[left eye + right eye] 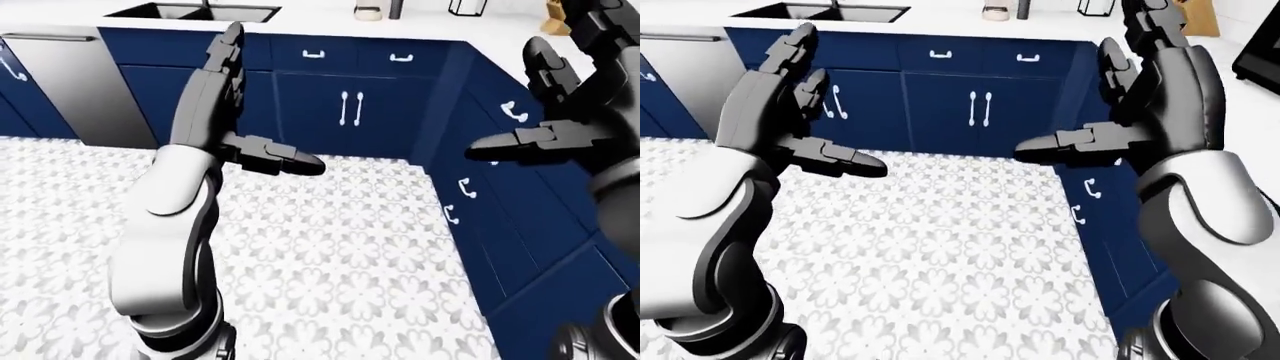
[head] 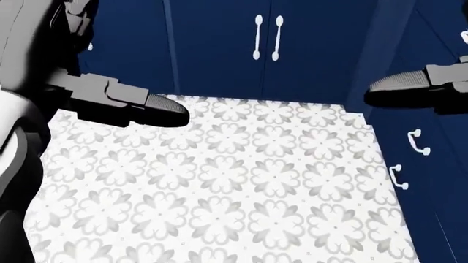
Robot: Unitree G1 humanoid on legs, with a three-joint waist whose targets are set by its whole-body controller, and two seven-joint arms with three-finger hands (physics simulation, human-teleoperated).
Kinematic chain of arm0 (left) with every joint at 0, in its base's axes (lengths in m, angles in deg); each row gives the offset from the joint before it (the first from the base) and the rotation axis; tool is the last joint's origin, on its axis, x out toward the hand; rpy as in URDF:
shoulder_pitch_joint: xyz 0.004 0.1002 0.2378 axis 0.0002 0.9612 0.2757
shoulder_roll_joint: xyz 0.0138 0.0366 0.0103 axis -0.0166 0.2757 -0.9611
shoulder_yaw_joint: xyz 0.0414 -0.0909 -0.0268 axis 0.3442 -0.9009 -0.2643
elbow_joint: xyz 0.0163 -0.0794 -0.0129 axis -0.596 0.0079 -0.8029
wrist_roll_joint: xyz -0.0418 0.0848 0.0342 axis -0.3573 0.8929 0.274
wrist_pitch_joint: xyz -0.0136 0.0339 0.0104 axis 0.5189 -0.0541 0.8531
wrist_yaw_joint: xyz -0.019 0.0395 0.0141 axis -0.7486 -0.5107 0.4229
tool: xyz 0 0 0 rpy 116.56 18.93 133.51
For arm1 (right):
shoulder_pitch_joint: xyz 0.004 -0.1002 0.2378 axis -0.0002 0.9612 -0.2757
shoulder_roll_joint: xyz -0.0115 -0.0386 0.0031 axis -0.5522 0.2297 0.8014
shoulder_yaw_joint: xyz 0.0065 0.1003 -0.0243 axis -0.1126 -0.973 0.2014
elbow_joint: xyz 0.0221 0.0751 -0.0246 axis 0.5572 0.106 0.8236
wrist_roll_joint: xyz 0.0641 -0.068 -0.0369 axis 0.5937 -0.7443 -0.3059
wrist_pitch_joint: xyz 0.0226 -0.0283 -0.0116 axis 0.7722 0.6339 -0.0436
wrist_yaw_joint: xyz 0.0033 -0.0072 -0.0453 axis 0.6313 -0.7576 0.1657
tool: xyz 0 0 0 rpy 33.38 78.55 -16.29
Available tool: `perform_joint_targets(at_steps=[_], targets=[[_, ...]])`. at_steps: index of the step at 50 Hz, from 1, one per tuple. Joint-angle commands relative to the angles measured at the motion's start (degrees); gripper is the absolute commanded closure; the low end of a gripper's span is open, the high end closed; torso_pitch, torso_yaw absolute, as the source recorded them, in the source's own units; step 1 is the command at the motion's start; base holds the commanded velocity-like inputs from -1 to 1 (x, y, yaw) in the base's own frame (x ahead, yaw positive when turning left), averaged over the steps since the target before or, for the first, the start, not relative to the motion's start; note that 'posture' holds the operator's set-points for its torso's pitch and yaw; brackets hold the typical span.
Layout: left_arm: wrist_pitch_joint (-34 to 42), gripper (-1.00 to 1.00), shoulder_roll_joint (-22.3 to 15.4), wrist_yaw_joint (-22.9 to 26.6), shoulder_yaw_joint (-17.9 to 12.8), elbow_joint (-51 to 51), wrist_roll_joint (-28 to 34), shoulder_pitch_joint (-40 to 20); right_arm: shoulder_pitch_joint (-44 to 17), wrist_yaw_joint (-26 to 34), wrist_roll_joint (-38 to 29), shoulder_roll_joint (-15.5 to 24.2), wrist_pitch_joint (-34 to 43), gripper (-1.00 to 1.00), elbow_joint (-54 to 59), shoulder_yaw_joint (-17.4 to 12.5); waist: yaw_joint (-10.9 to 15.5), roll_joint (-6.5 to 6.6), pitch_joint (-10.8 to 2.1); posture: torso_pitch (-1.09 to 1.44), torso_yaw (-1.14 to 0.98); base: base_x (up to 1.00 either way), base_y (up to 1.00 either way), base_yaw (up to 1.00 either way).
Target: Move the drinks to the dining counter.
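Observation:
No drink shows clearly. A pale cup-like thing [image 1: 368, 10] and a dark bottle-like thing [image 1: 395, 7] stand on the white countertop [image 1: 320, 21] at the top of the left-eye view, too small to name. My left hand [image 1: 775, 105] is raised on the left, open and empty, its thumb [image 2: 157, 107] pointing right. My right hand [image 1: 1150, 97] is raised on the right, also open and empty, its thumb [image 2: 399, 82] pointing left. Both hover over the patterned floor.
Navy base cabinets [image 1: 345, 105] run along the top and turn a corner down the right side [image 1: 520, 195]. A black sink [image 1: 190, 10] and a steel dishwasher front [image 1: 70, 82] sit top left. Grey-and-white tiled floor [image 1: 330, 247] fills the middle.

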Motion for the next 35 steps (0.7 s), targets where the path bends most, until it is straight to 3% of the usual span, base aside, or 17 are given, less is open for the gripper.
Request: perform_joint_targets(at_steps=[1,3,4,6,7,8,9,10,12,17,20,22,23,24,27,31,35], targets=[[-1.6,-1.00,-0.1,-0.3,0.0,1.1,0.3,-2.2,-1.7,-0.1,-0.4,1.2,-1.3,-1.00,0.0,-1.0,-0.8,-0.18,-0.38,0.00,0.00,0.57,-0.46,0.00],[-1.6,-1.00,-0.1,-0.3,0.0,1.2,0.3,-2.1,-1.7,-0.4,-0.4,1.1,-0.9,-1.00,0.0,-1.1,-0.6,-0.59,-2.80,0.00,0.00,0.52,-0.39,0.00],[-1.5,-1.00,-0.1,-0.3,-0.1,1.2,0.3,-2.1,-1.8,-0.5,-0.4,1.1,-0.7,-1.00,0.1,-1.0,-0.6,-1.43,-2.83,0.00,0.00,0.25,-0.12,0.00],[-1.7,-1.00,-0.1,-0.3,-0.2,1.1,0.3,-2.1,-2.1,-0.6,-0.4,1.0,-0.6,-1.00,0.0,-0.9,-0.7,-5.35,-3.12,0.00,0.00,0.00,0.00,0.00],[-2.0,-1.00,-0.1,-0.3,-0.2,0.9,0.3,-2.0,-2.3,-0.7,-0.2,1.0,-0.3,-1.00,-0.1,-1.0,-0.9,-8.41,-2.94,0.00,0.00,0.00,0.00,0.00],[-2.3,-1.00,-0.1,-0.3,-0.3,0.7,0.2,-1.9,-2.4,-0.7,-0.2,1.1,-0.2,-1.00,0.0,-0.9,0.2,-8.40,-3.03,0.00,0.00,0.00,0.00,0.00],[-2.2,-1.00,-0.1,-0.3,-0.3,0.8,0.2,-1.9,-2.3,-0.6,-0.4,1.1,-0.4,-1.00,0.1,-0.7,-0.4,-9.20,-1.18,0.00,0.00,0.00,0.00,0.00],[-1.9,-1.00,-0.2,-0.3,-0.3,0.9,0.2,-2.0,-2.3,-0.6,-0.5,1.1,-0.5,-1.00,0.1,-0.6,-0.7,-8.97,-0.66,0.00,0.00,0.00,0.00,0.00],[-1.7,-1.00,-0.3,-0.2,-0.4,1.0,0.2,-2.2,-2.4,-0.4,-0.8,1.1,-0.5,-1.00,0.1,-0.4,-1.3,-7.27,-1.97,0.00,0.00,0.12,0.00,0.00],[-1.9,-1.00,-0.6,-0.2,-0.7,0.7,0.0,-2.4,-2.6,0.3,-1.8,1.2,-0.6,-1.00,-0.2,0.1,-2.9,-3.34,0.00,0.00,0.00,0.42,0.00,0.00],[-1.7,-1.00,-0.6,-0.3,-0.6,0.9,-0.1,-2.4,-2.7,0.8,-2.2,1.0,-0.5,-1.00,-0.4,0.1,-3.6,-0.99,-0.70,0.00,0.00,0.72,0.00,0.00],[-1.8,-1.00,-0.6,-0.3,-0.6,0.9,-0.2,-2.3,-2.9,1.0,-2.3,0.9,-0.4,-1.00,-0.4,0.0,-3.8,1.82,-1.91,0.00,0.00,0.75,0.00,0.00],[-1.6,-1.00,-0.6,-0.3,-0.6,1.1,-0.2,-2.3,-2.9,1.1,-2.4,0.9,-0.4,-1.00,-0.4,-0.1,-3.6,1.55,-2.08,0.00,0.00,0.77,0.00,0.00],[-1.6,-1.00,-0.6,-0.3,-0.6,1.2,-0.2,-2.3,-2.9,1.1,-2.4,0.9,-0.3,-1.00,-0.6,-0.2,-3.5,0.68,-0.41,0.00,0.00,0.77,0.00,0.00],[-1.4,-1.00,-0.6,-0.4,-0.5,1.4,-0.2,-2.3,-2.8,1.3,-2.6,0.7,-0.4,-1.00,-0.7,-0.2,-2.7,-0.51,-2.06,0.00,0.00,0.77,0.00,0.00],[-1.3,-1.00,-0.6,-0.4,-0.5,1.4,-0.3,-2.4,-2.8,1.4,-2.8,0.6,-0.3,-1.00,-0.7,-0.2,-1.3,-2.40,-2.67,0.00,0.00,0.78,0.00,0.00],[-1.0,-1.00,-0.7,-0.3,-0.6,1.5,-0.3,-2.5,-2.9,1.5,-2.9,0.5,-0.2,-1.00,-0.8,-0.1,-0.7,-7.01,-3.78,0.00,0.00,0.78,0.00,0.00]])
